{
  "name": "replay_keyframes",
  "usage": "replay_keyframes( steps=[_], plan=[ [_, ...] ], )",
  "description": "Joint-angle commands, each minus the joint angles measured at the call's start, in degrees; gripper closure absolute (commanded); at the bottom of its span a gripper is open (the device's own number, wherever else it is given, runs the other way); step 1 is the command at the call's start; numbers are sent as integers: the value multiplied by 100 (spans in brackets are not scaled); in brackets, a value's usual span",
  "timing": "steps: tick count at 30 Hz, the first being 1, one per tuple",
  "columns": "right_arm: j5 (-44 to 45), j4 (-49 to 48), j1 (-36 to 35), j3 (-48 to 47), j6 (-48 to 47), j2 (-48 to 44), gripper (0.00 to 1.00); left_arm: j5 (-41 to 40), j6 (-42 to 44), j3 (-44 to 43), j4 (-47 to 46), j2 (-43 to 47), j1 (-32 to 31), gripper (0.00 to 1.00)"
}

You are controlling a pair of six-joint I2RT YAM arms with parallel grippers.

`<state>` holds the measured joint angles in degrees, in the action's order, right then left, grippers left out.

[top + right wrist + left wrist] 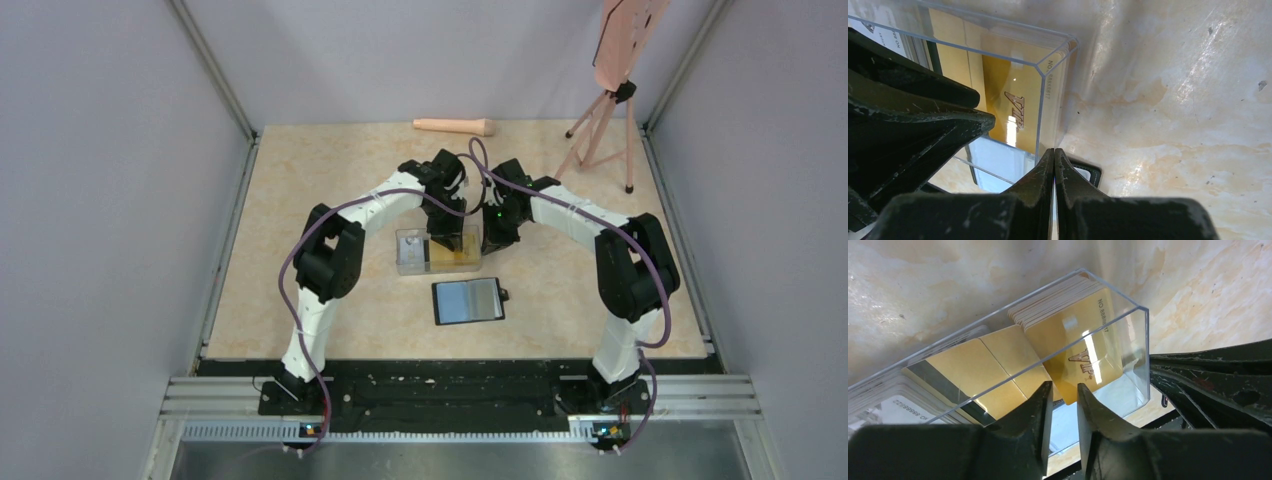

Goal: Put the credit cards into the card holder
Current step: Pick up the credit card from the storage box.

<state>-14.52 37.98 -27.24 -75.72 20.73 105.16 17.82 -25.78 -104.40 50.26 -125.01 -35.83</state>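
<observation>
**Beige marbled table in a grey-walled booth: contents**

Surface: table, pale orange and cream, enclosed by plain grey walls.

Item 1: clear box, rectangular, at mid-table. It contains the credit cards. A yellow stack leans at the right end, more yellow ones lie flat in the middle, and grey-white printed ones lie at the left end.

Item 2: card holder, black, lying open and flat with its blue-grey inside up. It sits just in front of the box, on the side nearer the arm bases, apart from it.

Item 3: left gripper, reaching down into the box. Its fingers are narrowly apart, with the lower corner of a tilted yellow card between them. They do not pinch it.

Item 4: right gripper, fingers pressed together on nothing, with the tip at the outside of the box's right end.

Item 5: peach cylinder, lying at the far edge.

Item 6: tripod, far right corner, carrying a pink board.
</observation>
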Motion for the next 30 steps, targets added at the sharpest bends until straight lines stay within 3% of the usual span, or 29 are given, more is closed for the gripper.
replay_keyframes(
  steps=[1, 17, 24, 30],
  plan=[
    [-332, -221, -53, 14, -38, 21, 100, -135, 297, -356, 275, -144, -116, 69],
    [-332, -225, -56, 31, -34, 16, 100, -206, 429, -810, 708, -497, -197, 72],
    [-341, -225, -60, 29, -39, 22, 100, -104, 464, -1111, 781, -512, -241, 99],
    [-341, -220, -48, 31, -36, 21, 100, -157, 462, -1328, 866, -488, -289, 100]
  ],
)
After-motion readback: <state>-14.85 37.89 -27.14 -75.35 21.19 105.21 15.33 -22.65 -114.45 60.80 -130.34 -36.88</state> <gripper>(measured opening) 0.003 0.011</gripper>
